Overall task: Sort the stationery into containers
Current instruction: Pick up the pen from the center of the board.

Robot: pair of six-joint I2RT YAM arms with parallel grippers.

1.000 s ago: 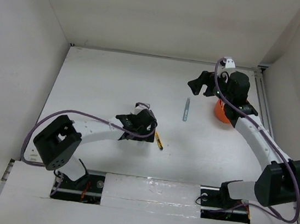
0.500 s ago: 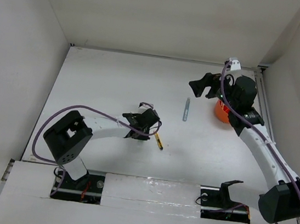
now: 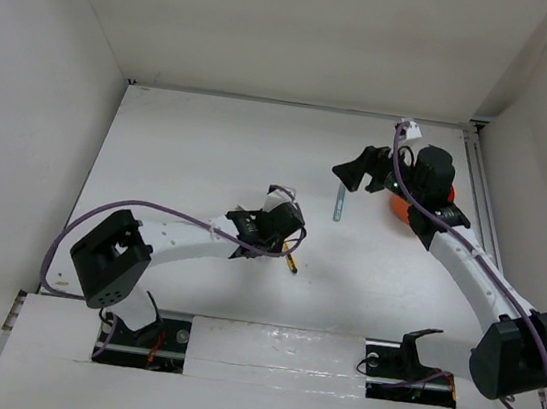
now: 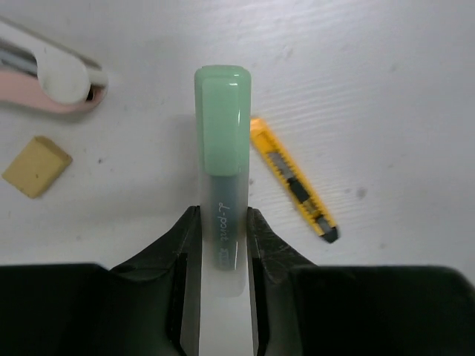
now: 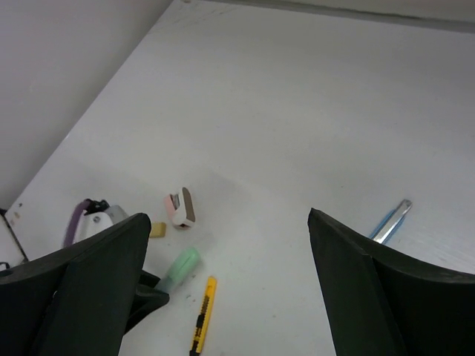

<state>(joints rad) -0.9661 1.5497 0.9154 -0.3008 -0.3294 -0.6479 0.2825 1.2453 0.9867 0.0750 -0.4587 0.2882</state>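
My left gripper (image 4: 221, 219) is shut on a pale green marker (image 4: 223, 126), whose cap end sticks out past the fingertips. I cannot tell whether the marker rests on the table. Just right of it lies a short yellow-black utility knife (image 4: 293, 182). A tan eraser (image 4: 35, 167) and a pink and white item (image 4: 52, 81) lie to the left. In the top view, my left gripper (image 3: 273, 227) is at mid-table. My right gripper (image 3: 352, 169) hangs open and empty above a grey-blue pen (image 3: 338, 201). The right arm partly hides the orange pot (image 3: 400, 207).
White walls close the table (image 3: 189, 153) on the left, back and right. In the right wrist view, the green marker (image 5: 180, 267), the yellow-black utility knife, the pink item (image 5: 180, 208) and the grey-blue pen (image 5: 391, 220) lie spread below the open fingers (image 5: 349, 267).
My left gripper has shut on the pale green marker and shifted slightly right. My right gripper has swung a little to the left and stays open.
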